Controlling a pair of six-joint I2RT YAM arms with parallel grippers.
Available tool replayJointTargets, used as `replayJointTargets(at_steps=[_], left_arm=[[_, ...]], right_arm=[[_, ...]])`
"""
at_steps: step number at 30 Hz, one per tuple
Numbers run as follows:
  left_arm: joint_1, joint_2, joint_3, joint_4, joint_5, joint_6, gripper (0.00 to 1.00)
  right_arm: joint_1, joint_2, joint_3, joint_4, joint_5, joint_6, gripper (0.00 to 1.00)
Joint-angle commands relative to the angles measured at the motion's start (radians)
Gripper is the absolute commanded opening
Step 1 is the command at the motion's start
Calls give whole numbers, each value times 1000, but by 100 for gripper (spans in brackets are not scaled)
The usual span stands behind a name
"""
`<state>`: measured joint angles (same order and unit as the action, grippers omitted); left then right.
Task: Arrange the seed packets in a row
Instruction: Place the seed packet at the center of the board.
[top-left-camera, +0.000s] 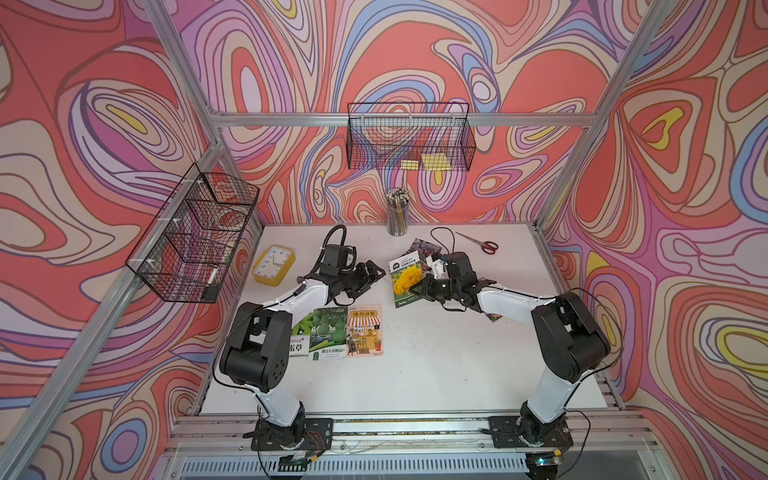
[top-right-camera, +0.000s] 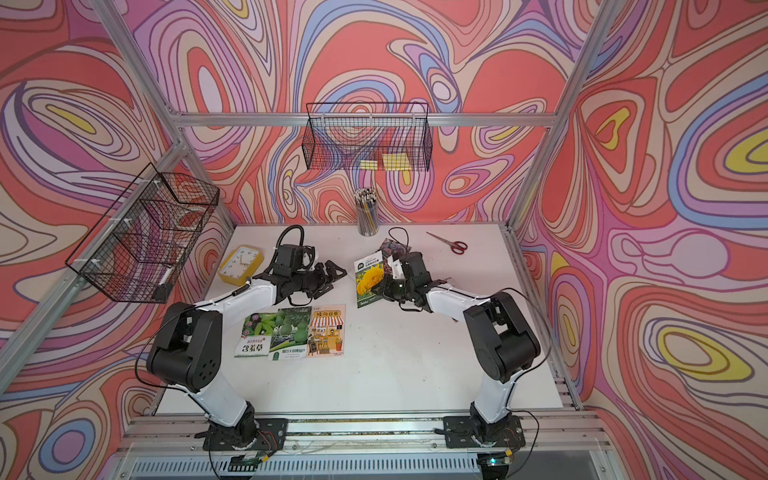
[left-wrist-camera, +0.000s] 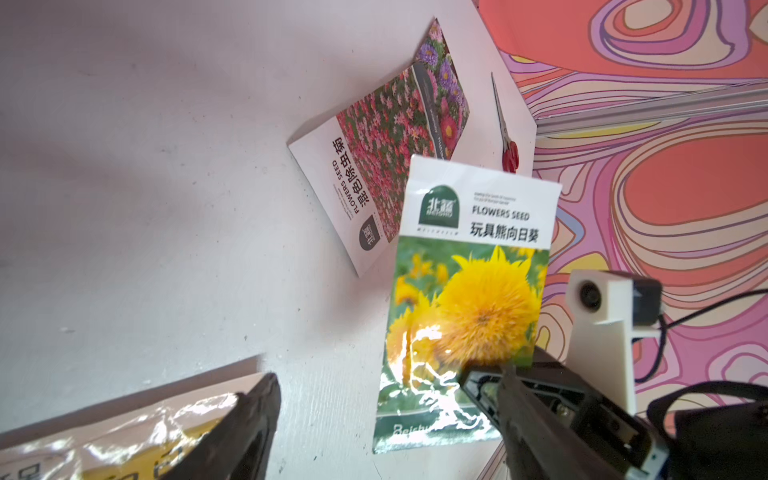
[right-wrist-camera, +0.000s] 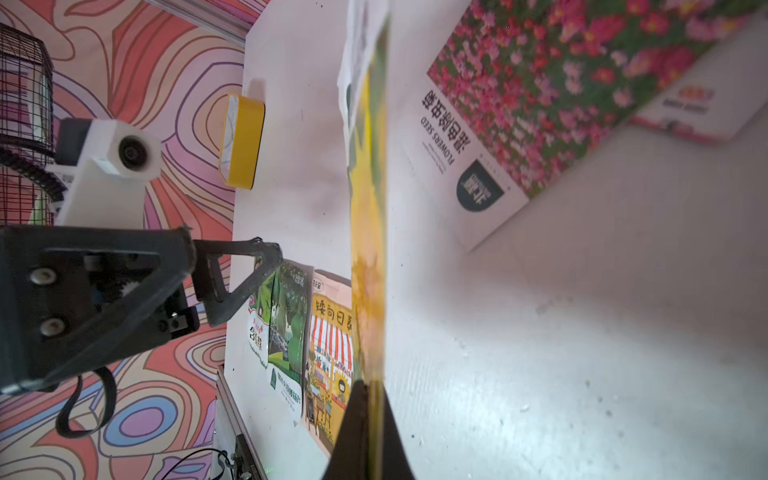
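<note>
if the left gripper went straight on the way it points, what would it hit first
Most likely the sunflower packet pinched in the right gripper, dead ahead of the left gripper; depth is unclear.

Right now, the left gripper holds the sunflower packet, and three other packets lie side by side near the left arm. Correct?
No: the right gripper holds the sunflower packet, as the right wrist view shows; the left gripper is open and empty. Three other packets do lie side by side near the left arm.
</note>
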<state>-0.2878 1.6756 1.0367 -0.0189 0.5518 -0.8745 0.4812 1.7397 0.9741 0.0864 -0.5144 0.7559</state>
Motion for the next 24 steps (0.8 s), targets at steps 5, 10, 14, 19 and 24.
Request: replayJointTargets(at_steps=[5,10,14,19,24], left_arm=[[-42,-106,-67,-48,-57,0,82],[-62,-158,-95,-57,-87,-6,83],[-73,-186,-116,-55,-98,-11,83],[-74,-210,-128,-68,-108,-8,83],[-74,-220,-132,-76,-112,-1,83]], right_arm=[[160,-136,-222,198,202,177,0],[245,-119,-276,266,254,228,0],[282,-87,-272,275,289,244,0],[299,-69,-291,289,323,264,0],[299,-80,-314,292,332,267,0]])
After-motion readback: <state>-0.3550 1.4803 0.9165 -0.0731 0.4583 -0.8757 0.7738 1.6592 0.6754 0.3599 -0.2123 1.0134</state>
